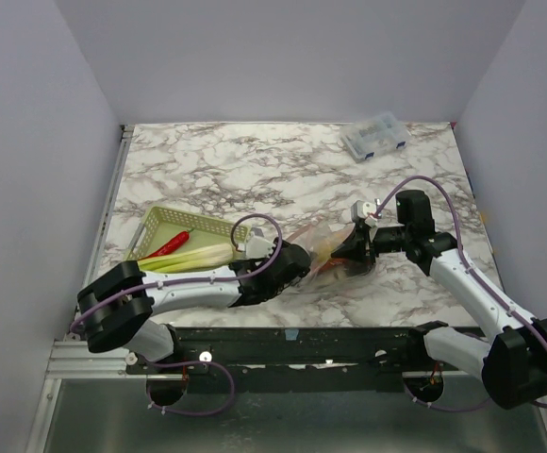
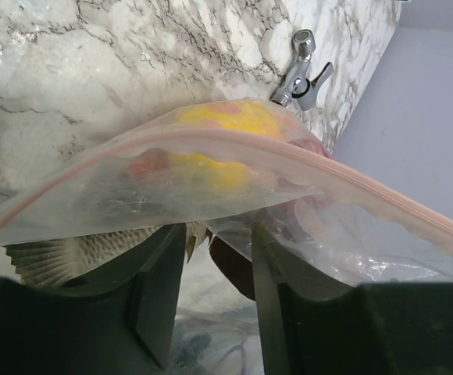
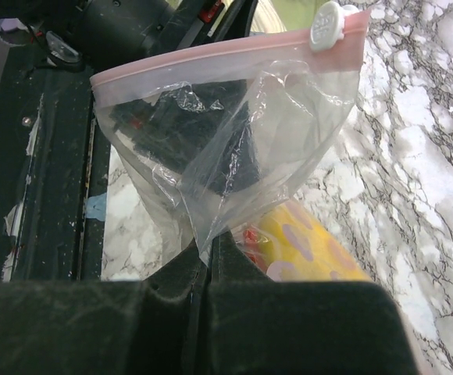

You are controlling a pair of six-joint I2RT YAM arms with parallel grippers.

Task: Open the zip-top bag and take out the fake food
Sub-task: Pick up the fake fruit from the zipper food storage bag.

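White, grey-veined marble surface (image 1: 255, 160). Clear, crinkly plastic zip-top bag (image 1: 315, 247) with pink strip, near the front edge; film pinched tight in right claw (image 3: 207, 254); left claw (image 2: 215, 230) parted at its lip. Yellow fake food (image 2: 222, 125) inside; other pieces blurred.

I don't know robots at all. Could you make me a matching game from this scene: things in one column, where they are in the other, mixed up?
1 red chili
2 yellow piece
3 compartment box
4 right gripper

A far side of the table, towards the right
B pinched shut on the zip-top bag
C in the green basket
D inside the bag

Pairs: 1-C, 2-D, 3-A, 4-B
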